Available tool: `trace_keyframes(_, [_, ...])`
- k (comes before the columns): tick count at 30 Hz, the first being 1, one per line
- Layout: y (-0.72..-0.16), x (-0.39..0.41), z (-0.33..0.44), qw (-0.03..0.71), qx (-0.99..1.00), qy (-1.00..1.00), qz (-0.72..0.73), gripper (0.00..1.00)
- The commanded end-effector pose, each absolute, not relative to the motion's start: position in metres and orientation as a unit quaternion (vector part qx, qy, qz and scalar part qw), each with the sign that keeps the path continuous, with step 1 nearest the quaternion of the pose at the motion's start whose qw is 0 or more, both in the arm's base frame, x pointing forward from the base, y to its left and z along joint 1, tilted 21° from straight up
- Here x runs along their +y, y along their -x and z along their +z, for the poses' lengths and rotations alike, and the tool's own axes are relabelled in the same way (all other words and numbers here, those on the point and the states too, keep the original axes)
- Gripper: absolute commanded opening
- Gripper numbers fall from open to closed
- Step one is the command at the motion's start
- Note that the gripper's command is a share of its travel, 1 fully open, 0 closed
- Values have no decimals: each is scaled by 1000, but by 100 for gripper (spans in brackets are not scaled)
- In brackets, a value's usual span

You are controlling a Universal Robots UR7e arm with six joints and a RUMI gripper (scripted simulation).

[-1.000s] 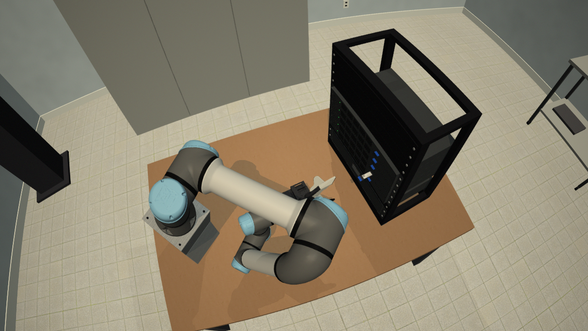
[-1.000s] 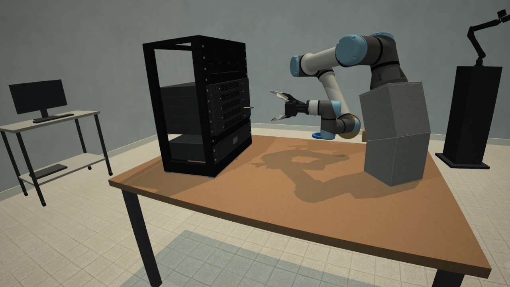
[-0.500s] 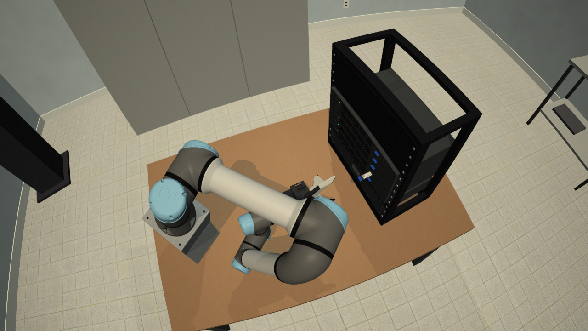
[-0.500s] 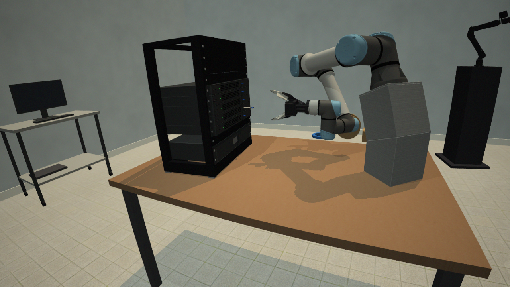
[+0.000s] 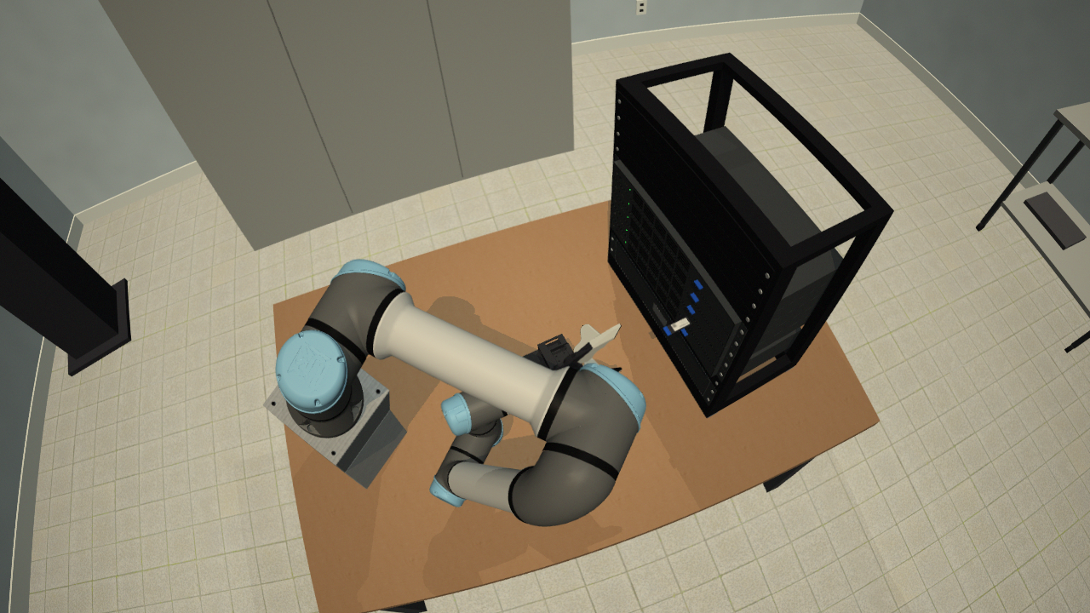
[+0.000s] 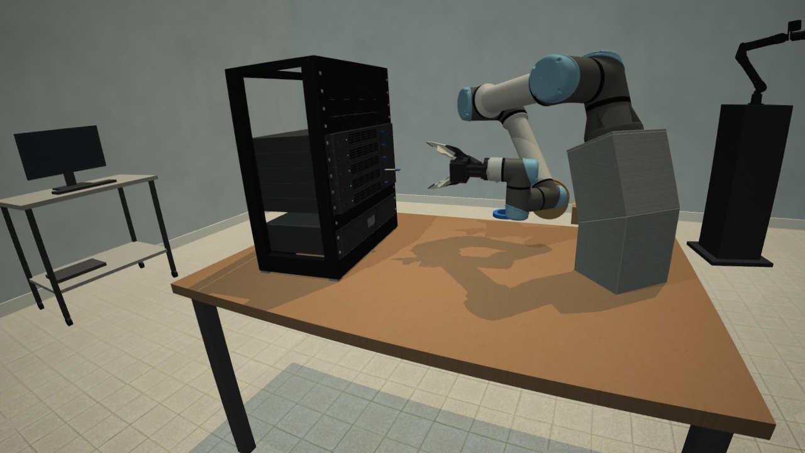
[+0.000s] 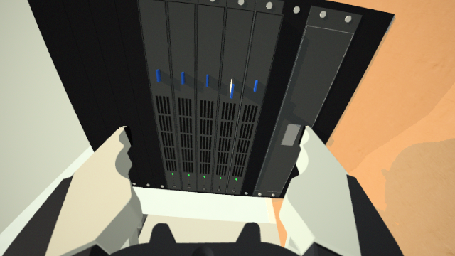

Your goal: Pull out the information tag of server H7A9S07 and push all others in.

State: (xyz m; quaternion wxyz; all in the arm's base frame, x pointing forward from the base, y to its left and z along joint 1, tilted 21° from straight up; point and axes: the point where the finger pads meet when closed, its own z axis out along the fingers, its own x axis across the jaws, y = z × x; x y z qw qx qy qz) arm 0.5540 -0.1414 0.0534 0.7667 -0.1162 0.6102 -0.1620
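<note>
Top view: the rack point(image 5: 800, 190) stands at the far end of the table point(image 5: 472, 548), its front facing the arm point(image 5: 472, 358). 1 tag point(image 5: 680, 324) sticks out of the front, showing its white top; the other blue tabs sit flush. The gripper point(image 5: 598, 339) hangs well apart from the front, wide open and holding nothing.

Exterior view: the pulled tag point(image 6: 392, 168) juts from the 4th server down, roughly level with the gripper point(image 6: 441, 164). The rack is loose, so any push or pull should likely be gentle and straight along the slide.

Wrist view: 5 servers run side by side, each with a blue tab; the 4th one's tag point(image 7: 231, 89) shows edge-on, its print unreadable here. It looks thin, light and probably stiff; the blue end is the place to pinch. Nothing stands between the fingers and the front. The wider panel point(image 7: 309, 107) beside the servers has no tab.
</note>
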Motion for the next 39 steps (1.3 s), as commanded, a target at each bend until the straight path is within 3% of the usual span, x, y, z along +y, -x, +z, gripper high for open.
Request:
trace_keyframes(1, [-554,-141,55,767,608,119,-166,100])
trace_keyframes(39, [-551,-137,65,769,593,139,-192,100])
